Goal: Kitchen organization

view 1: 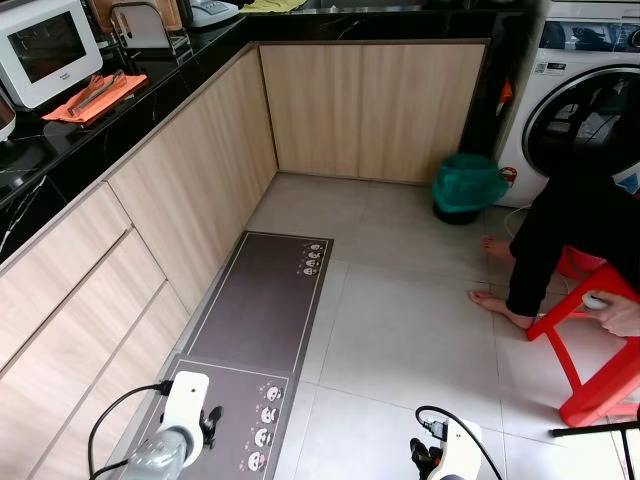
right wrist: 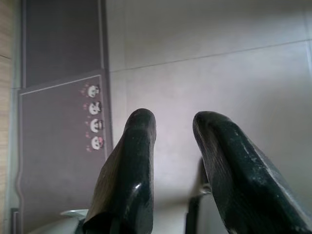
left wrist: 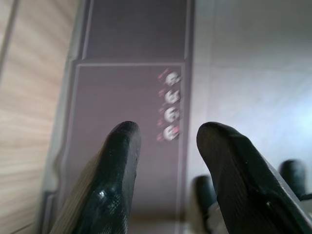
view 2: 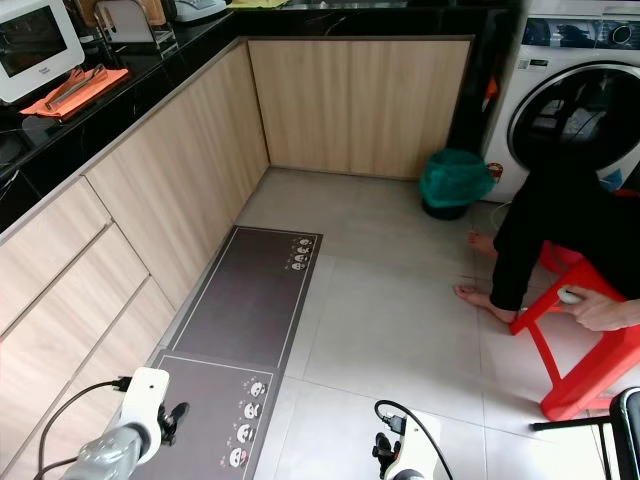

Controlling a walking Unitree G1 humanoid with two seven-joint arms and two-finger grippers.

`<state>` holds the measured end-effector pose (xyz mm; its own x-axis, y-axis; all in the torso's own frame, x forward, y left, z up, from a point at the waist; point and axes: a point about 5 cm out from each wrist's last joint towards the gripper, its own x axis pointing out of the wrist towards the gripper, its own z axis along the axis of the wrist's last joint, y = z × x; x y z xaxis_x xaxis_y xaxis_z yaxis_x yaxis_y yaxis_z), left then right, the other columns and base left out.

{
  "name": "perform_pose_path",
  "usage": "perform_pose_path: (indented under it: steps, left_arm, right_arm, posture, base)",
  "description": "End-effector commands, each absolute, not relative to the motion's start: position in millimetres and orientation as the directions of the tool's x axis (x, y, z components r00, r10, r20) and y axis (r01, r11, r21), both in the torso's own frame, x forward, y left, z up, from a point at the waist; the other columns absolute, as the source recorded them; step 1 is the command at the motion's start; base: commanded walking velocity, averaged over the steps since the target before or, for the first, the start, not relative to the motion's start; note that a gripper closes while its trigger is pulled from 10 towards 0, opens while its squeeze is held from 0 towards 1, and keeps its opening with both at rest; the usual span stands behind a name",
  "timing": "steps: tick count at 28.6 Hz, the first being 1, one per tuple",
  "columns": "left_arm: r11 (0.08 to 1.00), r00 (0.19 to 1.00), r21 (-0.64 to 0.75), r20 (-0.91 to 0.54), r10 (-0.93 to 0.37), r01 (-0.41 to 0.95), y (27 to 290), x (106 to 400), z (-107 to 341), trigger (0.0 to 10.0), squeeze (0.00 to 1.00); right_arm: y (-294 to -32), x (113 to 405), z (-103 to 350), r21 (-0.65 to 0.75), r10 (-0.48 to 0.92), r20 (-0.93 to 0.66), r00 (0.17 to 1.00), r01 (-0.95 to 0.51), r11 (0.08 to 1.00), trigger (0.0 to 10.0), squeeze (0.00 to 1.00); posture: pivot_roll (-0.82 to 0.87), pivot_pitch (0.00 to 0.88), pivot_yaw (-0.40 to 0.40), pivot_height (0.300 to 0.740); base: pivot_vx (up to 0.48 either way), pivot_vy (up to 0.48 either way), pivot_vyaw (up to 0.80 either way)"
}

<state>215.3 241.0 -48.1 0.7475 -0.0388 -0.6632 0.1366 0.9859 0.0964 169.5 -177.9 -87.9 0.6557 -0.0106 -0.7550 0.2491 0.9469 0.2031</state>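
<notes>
Black surface [view 1: 150, 95] along my left carries orange cloth [view 1: 95, 97], microwave [view 1: 40, 48] | grey floor mats [view 1: 262, 305] below | person [view 1: 580, 225] on red stool [view 1: 590, 350] | left tool [left wrist: 165, 146], right tool [right wrist: 173, 141] hang low, fingers apart, holding nothing

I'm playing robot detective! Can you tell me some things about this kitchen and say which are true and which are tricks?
1. The bin beside the washing machine has a green bag. True.
2. The person sits on a blue stool. False: the stool is red.
3. The floor mats have little panda faces. True.
4. The left gripper holds a cup. False: its fingers are open and empty.
5. The orange cloth lies on the floor. False: it lies on the black counter.
</notes>
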Motion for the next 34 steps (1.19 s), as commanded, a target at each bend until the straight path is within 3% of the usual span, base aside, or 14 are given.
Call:
perform_pose_path:
  steps: [1,9,12,19,34]
  left_arm:
    - [0.985,0.736,0.121,-0.677,-0.011,0.126,257.0,205.5,-48.5,10.0,0.00]
    - [0.985,0.737,0.121,-0.676,-0.011,0.126,257.0,205.3,-48.5,10.0,0.00]
    - [0.979,0.784,0.136,-0.619,-0.034,0.150,258.1,213.4,-38.9,10.0,0.00]
    - [0.985,0.831,0.067,-0.548,-0.097,0.159,234.9,227.7,-31.8,10.0,0.00]
    - [0.978,0.784,0.031,-0.603,-0.146,0.205,200.3,239.5,-39.0,10.0,0.00]
  right_arm:
    - [-183.0,164.2,-89.6,0.188,-0.030,-0.761,0.648,0.265,0.946,10.0,0.00]
    - [-183.0,164.1,-89.6,0.188,-0.030,-0.761,0.648,0.265,0.946,10.0,0.00]
    - [-181.9,160.4,-90.9,0.175,-0.011,-0.764,0.646,0.223,0.959,10.0,0.00]
    - [-173.5,155.0,-93.5,0.181,0.015,-0.768,0.640,0.195,0.964,10.0,0.00]
    - [-171.0,141.4,-99.5,0.169,0.008,-0.801,0.599,0.213,0.962,10.0,0.00]
  posture:
    - [0.18,0.000,0.088,0.740]
    - [0.18,0.000,0.088,0.740]
    - [0.16,0.000,0.103,0.740]
    - [0.16,0.000,0.105,0.740]
    - [0.05,0.000,0.089,0.740]
  base:
    - [0.000,0.000,0.00]
    - [0.000,0.000,0.00]
    - [0.000,0.000,0.00]
    - [0.000,0.000,0.00]
    - [0.000,0.000,0.00]
